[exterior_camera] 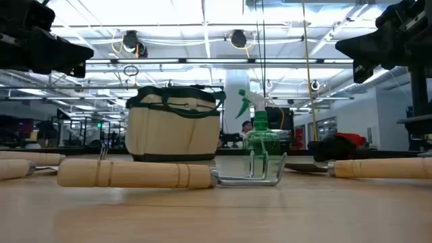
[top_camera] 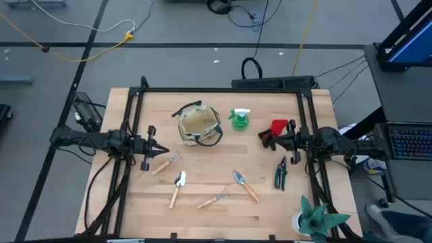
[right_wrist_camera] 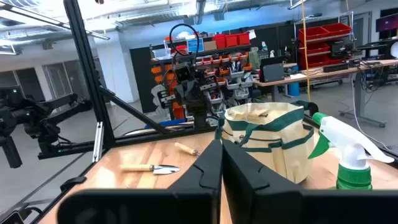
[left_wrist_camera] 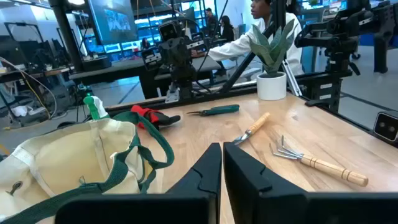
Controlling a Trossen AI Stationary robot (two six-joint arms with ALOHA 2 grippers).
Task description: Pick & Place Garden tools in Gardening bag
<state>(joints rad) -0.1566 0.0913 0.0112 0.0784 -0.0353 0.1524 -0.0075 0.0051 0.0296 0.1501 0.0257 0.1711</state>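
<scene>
Both arms hang above the table (top_camera: 216,209) edges: left end effector (top_camera: 164,150) at 9 o'clock, right end effector (top_camera: 264,138) at 3, each pinched closed on nothing. Gardening bag (top_camera: 198,125) sits near 12, spray bottle (top_camera: 239,119) and red glove (top_camera: 279,127) beside it. Trowels (top_camera: 178,185), rakes (top_camera: 214,198) and shears (top_camera: 281,172) lie toward 6.

A spiky green plant in a white pot (top_camera: 317,219) stands at one corner of the wooden table (top_camera: 216,202), and a person in white (left_wrist_camera: 264,34) sits beyond it.
</scene>
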